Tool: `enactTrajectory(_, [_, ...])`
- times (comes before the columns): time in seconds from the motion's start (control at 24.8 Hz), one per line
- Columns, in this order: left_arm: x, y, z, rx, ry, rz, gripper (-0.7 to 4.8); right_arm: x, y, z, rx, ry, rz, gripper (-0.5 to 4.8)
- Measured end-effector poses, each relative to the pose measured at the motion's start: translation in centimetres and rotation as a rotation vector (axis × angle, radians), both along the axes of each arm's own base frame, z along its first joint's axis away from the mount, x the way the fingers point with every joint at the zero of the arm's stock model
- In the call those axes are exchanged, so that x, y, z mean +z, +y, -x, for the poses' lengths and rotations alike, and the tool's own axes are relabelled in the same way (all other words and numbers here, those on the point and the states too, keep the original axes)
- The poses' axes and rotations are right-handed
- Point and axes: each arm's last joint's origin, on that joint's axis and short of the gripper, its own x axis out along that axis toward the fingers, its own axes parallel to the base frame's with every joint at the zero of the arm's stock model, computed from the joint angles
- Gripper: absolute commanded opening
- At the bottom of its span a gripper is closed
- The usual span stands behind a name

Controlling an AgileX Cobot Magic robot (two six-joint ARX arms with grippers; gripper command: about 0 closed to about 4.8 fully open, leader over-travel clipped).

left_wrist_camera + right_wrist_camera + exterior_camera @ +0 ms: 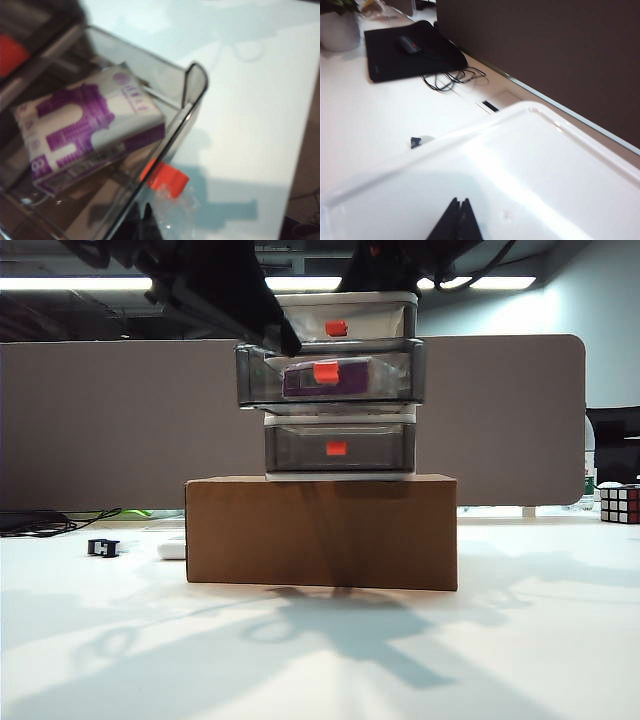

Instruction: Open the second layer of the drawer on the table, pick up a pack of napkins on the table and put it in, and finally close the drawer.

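Both grippers were closed, empty: left gripper [146,216] beside the smoky translucent second layer [186,107] holding the soft purple-white pack of napkins [90,132]; right gripper [457,212] above the drawer [530,165]'s glossy white top.

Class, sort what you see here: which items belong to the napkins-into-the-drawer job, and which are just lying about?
Part of the job:
- drawer
- second layer, pulled open
- pack of napkins, lying inside it
- left gripper, shut, by its handle
- right gripper, shut, over the cabinet top

Lying about:
- cardboard box
- Rubik's cube
- mouse pad
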Motion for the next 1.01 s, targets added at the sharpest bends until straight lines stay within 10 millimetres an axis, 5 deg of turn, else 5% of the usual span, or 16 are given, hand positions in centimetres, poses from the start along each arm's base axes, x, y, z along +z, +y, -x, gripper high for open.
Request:
enactTrajectory(0.32, [0.6,0.4,0.2,0.009,-0.032,0.009,-0.06,-0.1,-0.2,-0.1,0.001,-0.014,0.032,-0.05])
enactTrajectory(1.01, [-0.8,0.6,-2.8,0.095,-0.06,0.008,-0.06,-0.1,-0.3,-0.2,-0.003,-0.017,0.034,-0.05])
